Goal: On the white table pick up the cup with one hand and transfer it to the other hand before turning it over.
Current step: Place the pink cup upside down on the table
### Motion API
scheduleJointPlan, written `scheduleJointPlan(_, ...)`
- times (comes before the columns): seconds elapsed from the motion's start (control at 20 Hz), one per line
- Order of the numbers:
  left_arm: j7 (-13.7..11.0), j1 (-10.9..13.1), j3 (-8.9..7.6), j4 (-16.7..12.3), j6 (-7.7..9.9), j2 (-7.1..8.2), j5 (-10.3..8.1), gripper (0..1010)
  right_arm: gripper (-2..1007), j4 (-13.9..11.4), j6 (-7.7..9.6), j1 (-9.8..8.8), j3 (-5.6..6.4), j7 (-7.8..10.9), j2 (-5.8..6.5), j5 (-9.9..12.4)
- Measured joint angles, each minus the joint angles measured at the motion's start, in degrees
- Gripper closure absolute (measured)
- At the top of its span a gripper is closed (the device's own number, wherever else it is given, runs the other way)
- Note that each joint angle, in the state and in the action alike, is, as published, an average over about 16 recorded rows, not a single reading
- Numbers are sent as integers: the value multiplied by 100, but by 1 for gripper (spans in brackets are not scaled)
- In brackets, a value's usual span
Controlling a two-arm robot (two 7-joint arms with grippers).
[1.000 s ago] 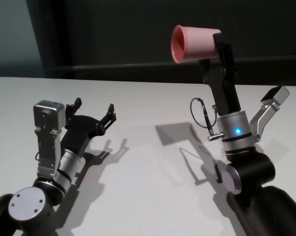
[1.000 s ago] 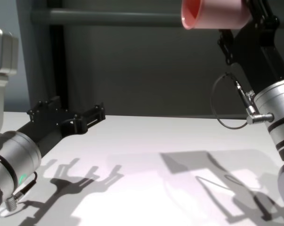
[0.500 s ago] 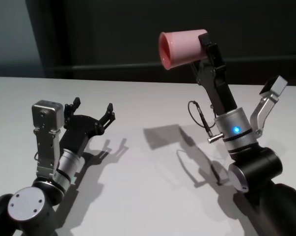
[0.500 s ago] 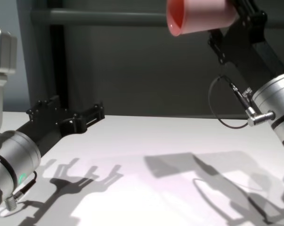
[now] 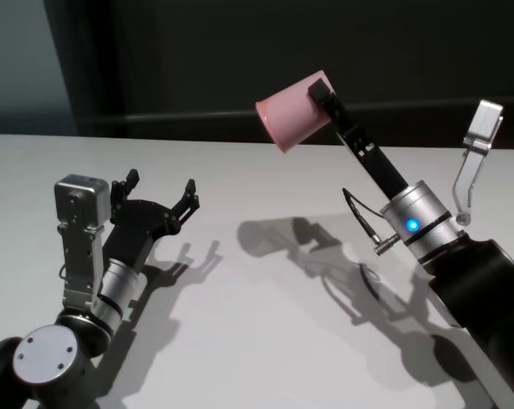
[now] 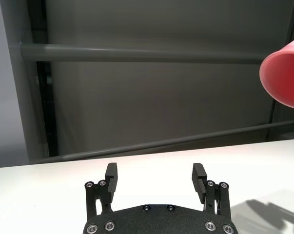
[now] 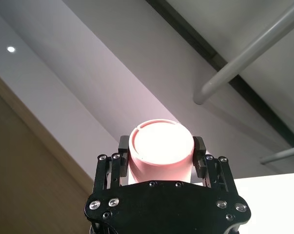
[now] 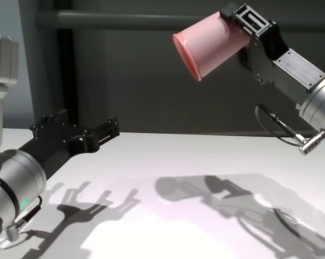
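Note:
The pink cup [image 5: 291, 111] hangs in the air above the white table [image 5: 265, 332], tilted with its mouth facing left and down. My right gripper [image 5: 320, 92], on the arm with the looped black cable, is shut on the cup's base end. In the right wrist view the cup [image 7: 160, 151] sits between the two fingers [image 7: 199, 146], flat base outward. My left gripper [image 5: 161, 192] rests low over the table at the left, open and empty, well apart from the cup. From the chest, the cup [image 8: 208, 46] is above and right of the left gripper [image 8: 78, 129]. The left wrist view shows the cup [image 6: 285, 78] at its edge.
A dark wall with a horizontal grey rail [image 8: 124, 20] runs behind the table's far edge [image 5: 197, 139]. Shadows of both arms fall on the tabletop between them. The right arm's grey wrist casing [image 5: 476, 153] sticks up at the far right.
The right arm has leaned left and lowered the cup toward the middle, turning its mouth from sideways to left and down. The left arm has not moved.

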Motion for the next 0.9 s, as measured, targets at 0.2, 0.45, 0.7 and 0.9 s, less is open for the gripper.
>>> scheduleJointPlan(0.2, 2, 0, 0, 1, -3, 0, -3, 7, 261, -323, -233, 37, -259, -714, 284, -854)
scheduleJointPlan(0.45, 3, 0, 0, 1, -6, 0, -5, 7, 261, -651, -294, 139, -615, -1536, 561, -1929)
scheduleJointPlan(0.7, 4, 0, -1, 1, -8, 0, -7, 7, 261, -876, -120, 286, -985, -2171, 756, -2916)
scheduleJointPlan(0.9, 4, 0, -1, 1, -9, 0, -8, 7, 261, -951, 143, 418, -1256, -2425, 833, -3504)
